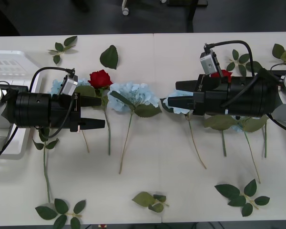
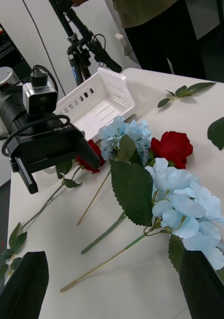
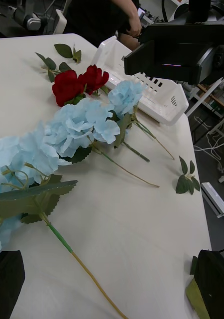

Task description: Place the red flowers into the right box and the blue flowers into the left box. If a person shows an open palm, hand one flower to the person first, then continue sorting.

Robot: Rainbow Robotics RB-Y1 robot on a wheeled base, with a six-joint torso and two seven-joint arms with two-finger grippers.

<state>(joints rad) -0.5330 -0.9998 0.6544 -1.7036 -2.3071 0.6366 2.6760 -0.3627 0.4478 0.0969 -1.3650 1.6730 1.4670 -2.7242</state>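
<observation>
1. The flowers lie in a loose row across the white table (image 1: 148,181), none yet in a box. A red rose (image 1: 100,78) sits left of centre beside a blue hydrangea (image 1: 132,96); a second red rose (image 1: 221,74) peeks out beside the right arm's camera, and more blue heads are partly hidden under both arms.

2. Every stem runs roughly from the far side of the table toward the robot, heads away and cut ends near. The central hydrangea's stem (image 1: 126,143) slants slightly left as it comes closer.

3. The left gripper (image 1: 90,113) hovers just beside the left rose, fingers spread wide and holding nothing, pointing toward the table's middle.

4. The right gripper (image 1: 178,99) faces it from the other side, fingers also apart and empty, their tips over a blue head (image 1: 174,106).

5. The left box (image 1: 7,67) stands at the table's far left edge, behind the left arm. In the left wrist view a slotted white tray, the right box (image 3: 159,94), lies beyond the row of flowers.

6. No open palm is visible, so sorting appears to be the step in hand, likely a first pick. To do it well, the fingers should probably close across a stem just below the head, at right angles to its long axis, taking one stem without catching a neighbour's leaves, since the heads crowd and touch.

7. Loose leaf sprigs (image 1: 241,195) are scattered along the table's edges.
</observation>
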